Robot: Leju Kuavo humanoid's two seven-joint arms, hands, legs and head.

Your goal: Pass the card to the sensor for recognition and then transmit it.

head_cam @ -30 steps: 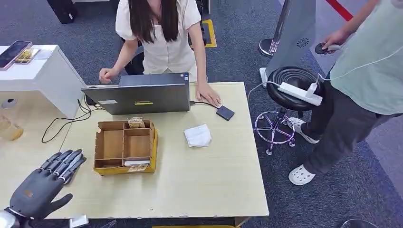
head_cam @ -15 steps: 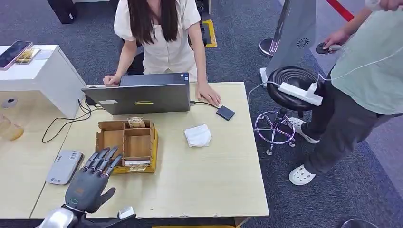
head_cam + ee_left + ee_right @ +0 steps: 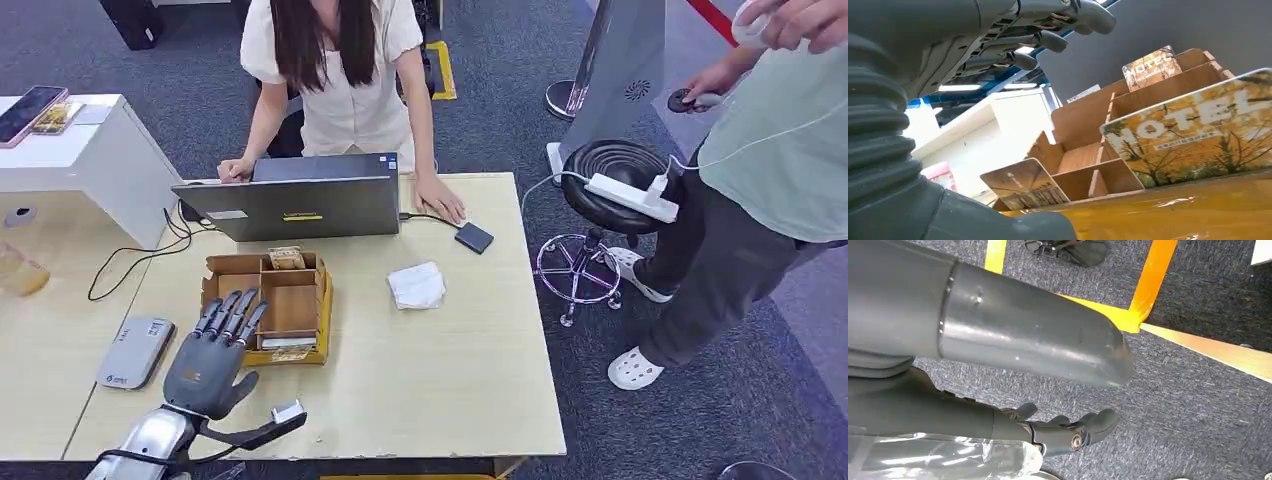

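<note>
Hidden and cut-off items
Left hand (image 3: 208,362) covers the card box's (image 3: 290,300) near-left corner; sensor (image 3: 135,351) markings too small to read.

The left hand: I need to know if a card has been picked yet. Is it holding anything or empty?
Empty. The left hand hovers open, fingers spread, over the cardboard organizer; the hotel cards sit in their slots.

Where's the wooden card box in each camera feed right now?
Head view: wooden card box sits mid-table in front of the laptop, under the left hand's fingertips.
Left wrist view: the box spans the centre and right, seen from low beside it.
Right wrist view: not in it.
Shared landmark: the hotel card standing in the far compartment.
</note>
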